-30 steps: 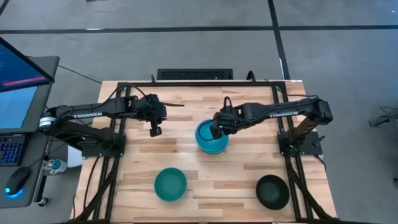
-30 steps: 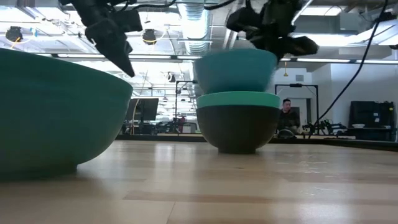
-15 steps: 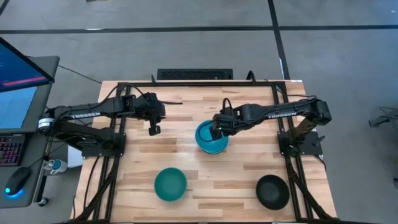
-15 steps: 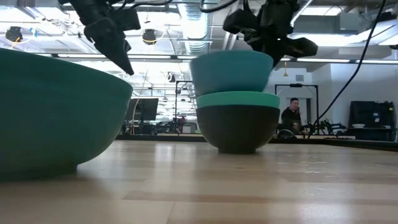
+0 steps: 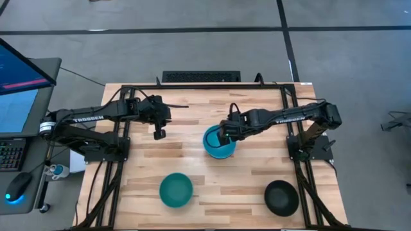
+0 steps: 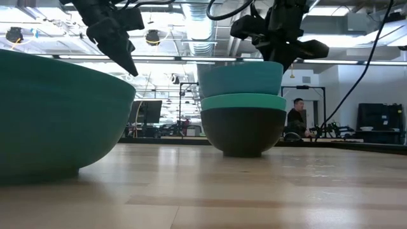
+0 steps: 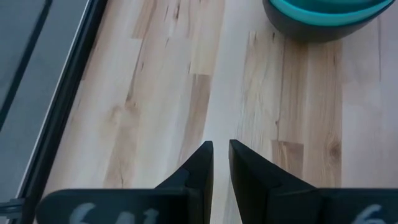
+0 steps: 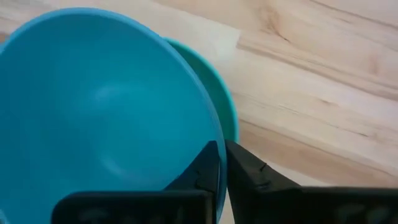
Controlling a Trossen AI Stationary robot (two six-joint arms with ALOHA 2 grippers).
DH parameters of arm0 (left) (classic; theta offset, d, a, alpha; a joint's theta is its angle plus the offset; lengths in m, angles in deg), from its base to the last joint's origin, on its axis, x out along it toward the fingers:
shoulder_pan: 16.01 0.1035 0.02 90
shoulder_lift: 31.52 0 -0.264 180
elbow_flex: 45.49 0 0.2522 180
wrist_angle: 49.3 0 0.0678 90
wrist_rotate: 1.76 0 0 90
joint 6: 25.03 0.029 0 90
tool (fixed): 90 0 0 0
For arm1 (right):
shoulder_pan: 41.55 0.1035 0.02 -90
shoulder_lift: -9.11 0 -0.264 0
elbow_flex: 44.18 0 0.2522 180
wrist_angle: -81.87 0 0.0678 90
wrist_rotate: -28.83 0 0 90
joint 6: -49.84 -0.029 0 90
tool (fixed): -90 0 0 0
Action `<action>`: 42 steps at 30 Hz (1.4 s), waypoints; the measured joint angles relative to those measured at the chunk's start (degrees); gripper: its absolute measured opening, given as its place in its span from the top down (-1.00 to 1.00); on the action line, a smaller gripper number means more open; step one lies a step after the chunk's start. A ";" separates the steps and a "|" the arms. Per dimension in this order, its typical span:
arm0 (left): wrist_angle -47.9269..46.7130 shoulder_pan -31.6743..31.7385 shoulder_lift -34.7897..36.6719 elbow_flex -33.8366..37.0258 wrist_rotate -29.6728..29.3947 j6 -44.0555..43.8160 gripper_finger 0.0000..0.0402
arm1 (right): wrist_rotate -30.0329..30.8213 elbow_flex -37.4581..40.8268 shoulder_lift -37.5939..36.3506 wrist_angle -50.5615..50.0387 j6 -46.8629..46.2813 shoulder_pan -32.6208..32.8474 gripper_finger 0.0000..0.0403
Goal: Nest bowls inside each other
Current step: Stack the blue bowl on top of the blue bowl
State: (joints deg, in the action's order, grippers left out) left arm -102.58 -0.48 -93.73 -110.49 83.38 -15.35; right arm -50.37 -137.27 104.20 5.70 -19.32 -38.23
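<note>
1. At the left side of the wooden desk [image 5: 257, 112] the left gripper [image 5: 159, 134] hangs above bare boards, well apart from every bowl; its fingers [image 7: 202, 163] stand nearly together with only a thin slit between them, and they hold nothing.
2. Near the front edge, left of centre, a teal-green bowl [image 5: 176, 190] sits alone and upright — in the low view it fills the left of the picture, close to the camera.
3. At mid-desk stands the stack [image 6: 242, 108]: a dark bowl [image 6: 242, 132] at the bottom, a second teal-green bowl [image 6: 243, 102] nested in it with only its rim showing, and a bright cyan-blue bowl [image 5: 217, 140] seated on top, level, most of its wall above the teal rim.
4. The right gripper [image 5: 224, 130] is at the right rim of the cyan-blue bowl — its fingers [image 8: 208, 165] are pinched narrowly across that rim, one inside the bowl and one outside. The right wrist view shows the teal rim peeking out beside the blue one.
5. Towards the front right corner a black bowl [image 5: 281, 197] rests by itself, well apart from the stack.
6. Beyond the desk, in the low view, a person [image 6: 297, 119] is in the room behind.
</note>
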 joint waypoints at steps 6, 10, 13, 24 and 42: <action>0.01 0.00 0.00 0.00 1.04 0.01 0.79 | 1.20 0.00 0.00 0.00 0.26 0.08 0.43; 0.01 0.00 -0.02 0.00 1.06 0.20 0.79 | 1.31 0.00 0.00 -0.04 0.15 0.08 0.11; 0.01 0.00 -0.02 0.00 1.06 0.21 0.79 | 1.31 0.01 0.00 -0.62 -0.43 0.08 -0.08; 0.01 0.00 -0.02 0.00 1.06 0.17 0.79 | 1.49 0.02 -0.02 -0.35 0.09 -0.07 0.55; 1.37 0.00 -0.04 3.17 1.09 -0.80 0.79 | 1.29 0.09 -0.07 0.20 2.76 -0.95 0.87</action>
State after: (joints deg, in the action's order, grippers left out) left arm -101.21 -0.48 -93.78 -107.32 84.47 -16.14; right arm -49.08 -137.18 104.14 5.90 -16.56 -39.18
